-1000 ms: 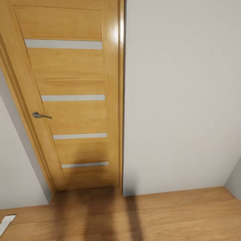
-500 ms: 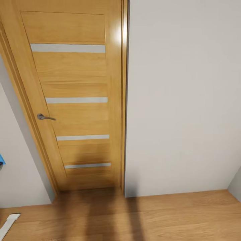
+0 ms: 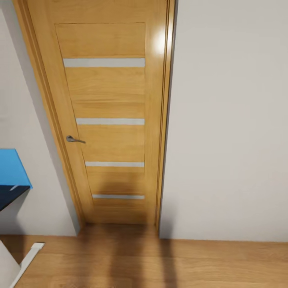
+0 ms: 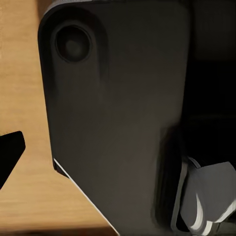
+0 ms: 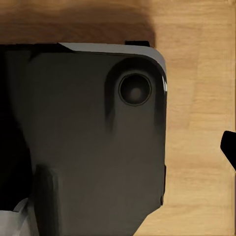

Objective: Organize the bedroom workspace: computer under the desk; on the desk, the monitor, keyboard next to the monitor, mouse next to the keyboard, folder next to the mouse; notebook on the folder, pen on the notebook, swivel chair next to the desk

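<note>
Facing a closed wooden door (image 3: 110, 120) above wood floor (image 3: 160, 264); hand states cannot be told.

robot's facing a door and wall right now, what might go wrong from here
1. The head view looks at a closed wooden door and a white wall, with only a desk's edge visible at the left; driving forward could hit them.
2. A blue-topped object and a white piece on the wood floor sit at the left edge, where a turn might clip them.
3. Both wrist views are largely blocked by dark robot bodywork, so they offer little warning.
</note>
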